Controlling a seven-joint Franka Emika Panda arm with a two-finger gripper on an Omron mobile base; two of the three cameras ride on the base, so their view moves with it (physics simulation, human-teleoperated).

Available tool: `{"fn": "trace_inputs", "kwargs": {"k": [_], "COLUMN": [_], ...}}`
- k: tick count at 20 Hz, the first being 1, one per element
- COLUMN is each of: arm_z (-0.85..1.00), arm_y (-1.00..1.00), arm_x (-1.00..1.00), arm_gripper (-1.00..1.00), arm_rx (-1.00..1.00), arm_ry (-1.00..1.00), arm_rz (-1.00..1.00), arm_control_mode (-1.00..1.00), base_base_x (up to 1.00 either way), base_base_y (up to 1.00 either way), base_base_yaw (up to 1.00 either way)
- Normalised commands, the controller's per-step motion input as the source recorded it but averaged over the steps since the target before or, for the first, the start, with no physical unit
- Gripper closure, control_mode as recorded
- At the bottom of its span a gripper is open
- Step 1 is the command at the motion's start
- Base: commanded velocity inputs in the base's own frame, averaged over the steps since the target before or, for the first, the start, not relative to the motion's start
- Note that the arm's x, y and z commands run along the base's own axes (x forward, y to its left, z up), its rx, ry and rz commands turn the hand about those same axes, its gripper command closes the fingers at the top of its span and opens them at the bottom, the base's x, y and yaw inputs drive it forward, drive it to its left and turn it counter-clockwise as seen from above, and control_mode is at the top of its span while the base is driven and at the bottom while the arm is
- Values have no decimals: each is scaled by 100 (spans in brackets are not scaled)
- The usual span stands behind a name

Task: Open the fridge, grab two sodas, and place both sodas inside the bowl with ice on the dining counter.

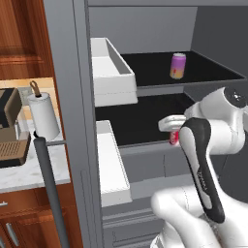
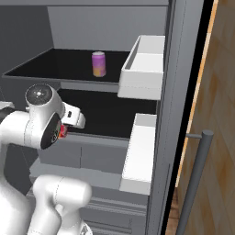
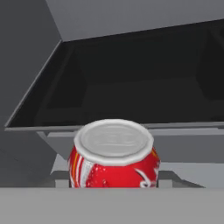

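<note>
Hand view is showing the red and white soda [image 3: 113, 159] sitting close at 6 o'clock, silver lid up; whether the fingers are released or clenched on it cannot be told. Left base view is showing that can [image 1: 174, 137] peeking out beside the white wrist at the front edge of the lower black shelf [image 1: 131, 123] of the open fridge [image 1: 72, 97]. The pink-purple soda [image 1: 178, 66] is standing upright on the upper shelf [image 1: 193, 68], at 12 o'clock from the first. White door bins [image 1: 109, 72] are hanging at 9 o'clock, a paper towel roll [image 1: 43, 115] standing on the counter [image 1: 24, 172] beyond.

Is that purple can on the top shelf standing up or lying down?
Standing upright: the purple can rests on its base on the upper black shelf, lid on top.
</note>
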Motion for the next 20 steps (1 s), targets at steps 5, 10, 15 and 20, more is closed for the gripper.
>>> {"fn": "trace_inputs", "kwargs": {"k": [5, 10, 15, 20], "arm_z": [50, 20, -19, -41], "arm_y": [-13, 0, -5, 0], "arm_x": [-80, -74, -75, -28], "arm_gripper": [100, 100, 100, 100], "arm_rx": [0, 0, 0, -3], "arm_ry": [0, 0, 0, 5], "arm_rz": [-10, -13, -4, 0], "arm_control_mode": [-100, -100, -100, 100], "base_base_x": [0, 0, 0, -4], "base_base_y": [0, 0, 0, 0], "base_base_yaw": [0, 0, 0, 0]}}
